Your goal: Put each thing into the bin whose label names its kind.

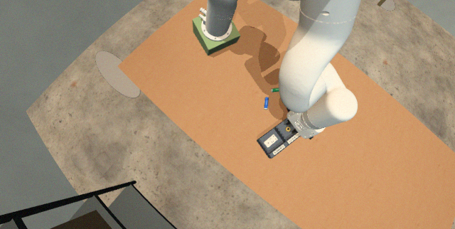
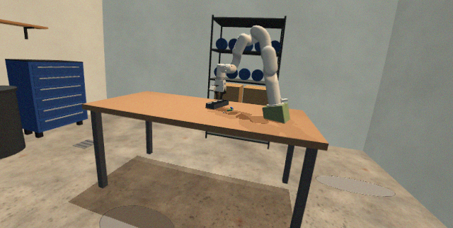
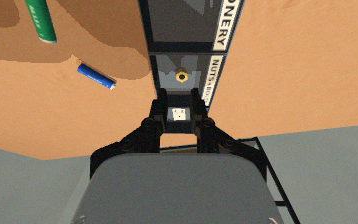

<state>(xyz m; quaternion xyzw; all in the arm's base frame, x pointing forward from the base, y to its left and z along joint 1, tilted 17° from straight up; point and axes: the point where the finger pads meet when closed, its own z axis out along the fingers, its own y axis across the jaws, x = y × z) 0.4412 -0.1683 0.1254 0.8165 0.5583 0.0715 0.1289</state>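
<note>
My gripper [image 1: 291,126] [image 2: 219,98] [image 3: 178,97] is partly open and empty, above the bins. A brass nut [image 1: 288,129] [image 3: 181,76] lies in the bin labelled NUTS+BOLTS [image 3: 166,81]. The adjoining bin [image 1: 264,139] [image 3: 180,128] holds a white flat thing with dark marks [image 1: 271,140] [image 3: 179,114]; its label is unreadable. At the other end is a bin [image 3: 180,27] whose visible label ends in ONERY; its far part is cut off. A blue battery-like cylinder [image 1: 266,103] [image 3: 96,76] and a green one [image 1: 275,89] [image 3: 41,21] lie on the table.
The arm's green base block [image 1: 217,42] [image 2: 277,112] stands on the table [image 1: 199,97] [image 2: 159,109]. A small pale thing [image 2: 224,112] shows near the cylinders in the exterior view. The arm hides part of the table in the top view. A shelf rack stands behind.
</note>
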